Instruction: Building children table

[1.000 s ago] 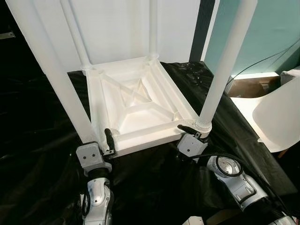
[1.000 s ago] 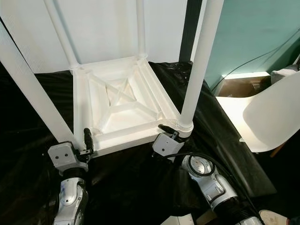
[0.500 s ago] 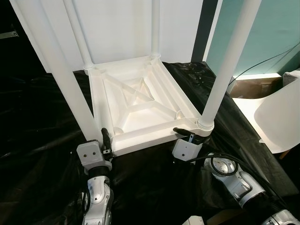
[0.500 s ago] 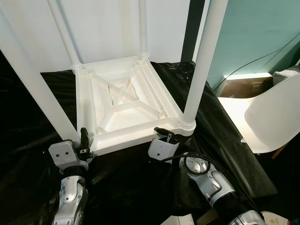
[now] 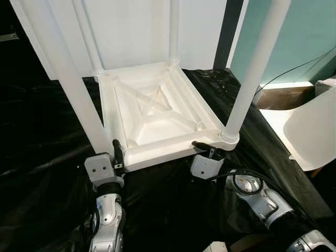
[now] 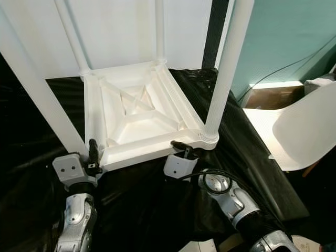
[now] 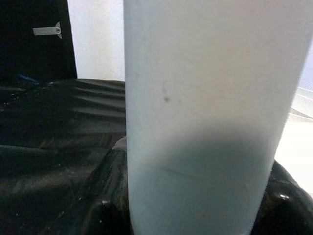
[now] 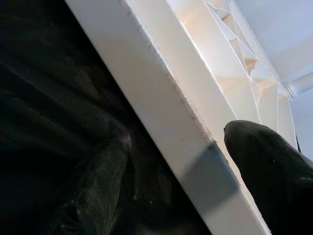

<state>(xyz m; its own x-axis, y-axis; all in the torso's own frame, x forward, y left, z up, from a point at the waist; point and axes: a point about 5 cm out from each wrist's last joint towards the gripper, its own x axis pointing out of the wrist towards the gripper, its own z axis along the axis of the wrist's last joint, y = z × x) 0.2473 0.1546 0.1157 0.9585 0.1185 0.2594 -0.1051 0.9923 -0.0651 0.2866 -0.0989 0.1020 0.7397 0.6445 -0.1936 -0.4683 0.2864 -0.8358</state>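
Observation:
The white children's table (image 5: 157, 113) lies upside down on a black sheet, its four legs pointing up. My left gripper (image 5: 113, 155) is at the near left corner, shut around the base of the near left leg (image 5: 73, 89). In the left wrist view that leg (image 7: 195, 98) stands between the black fingertips (image 7: 105, 210). My right gripper (image 5: 202, 149) is open around the table's near rim, just left of the near right leg (image 5: 252, 73). In the right wrist view one finger (image 8: 269, 161) lies over the rim (image 8: 166, 112) and the other sits under it.
The black sheet (image 5: 42, 131) covers the floor around the table. A white chair (image 5: 312, 128) stands at the right, with a brown box (image 5: 278, 97) and a cable by the teal wall (image 5: 304, 37). A white panel (image 5: 131, 31) stands behind the table.
My right gripper has slid left along the near rim, away from the corner under the near right leg. The left gripper has stayed at the near left leg.

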